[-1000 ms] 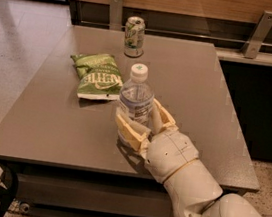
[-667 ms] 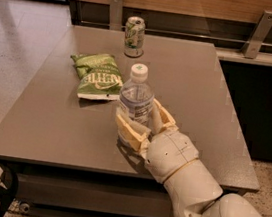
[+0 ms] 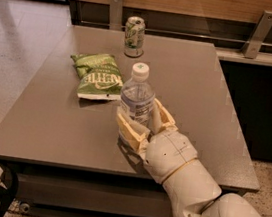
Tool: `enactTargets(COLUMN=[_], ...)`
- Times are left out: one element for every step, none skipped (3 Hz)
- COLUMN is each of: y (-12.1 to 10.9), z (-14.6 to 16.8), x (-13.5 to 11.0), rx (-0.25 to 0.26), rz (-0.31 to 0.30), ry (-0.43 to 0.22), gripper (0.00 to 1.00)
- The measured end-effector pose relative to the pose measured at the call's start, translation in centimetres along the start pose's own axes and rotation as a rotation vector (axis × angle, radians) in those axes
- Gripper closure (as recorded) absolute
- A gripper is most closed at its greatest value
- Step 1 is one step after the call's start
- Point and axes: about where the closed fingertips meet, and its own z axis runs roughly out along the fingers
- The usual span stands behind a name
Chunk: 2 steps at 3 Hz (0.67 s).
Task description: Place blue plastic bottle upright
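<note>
The blue plastic bottle [image 3: 136, 96] is a clear ribbed water bottle with a white cap and a pale label. It stands upright near the middle of the brown table [image 3: 73, 127]. My gripper [image 3: 142, 119] reaches in from the lower right, and its two tan fingers [image 3: 129, 128] sit on either side of the bottle's lower body, opening around it. The bottle's base is hidden behind the fingers.
A green chip bag [image 3: 98, 76] lies flat just left of the bottle. A green-and-silver drink can [image 3: 134, 36] stands upright at the table's far edge. A wooden wall with metal brackets runs behind the table. A dark chair part shows at the lower left.
</note>
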Motion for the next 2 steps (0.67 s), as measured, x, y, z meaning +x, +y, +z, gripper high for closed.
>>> enactTargets(y=[0.09,0.15], z=[0.05,0.09], x=[-0.04,-0.07], rx=[-0.002,-0.003], rz=[-0.001,-0.001], ry=[0.0,0.0], gripper=[0.06,0.0])
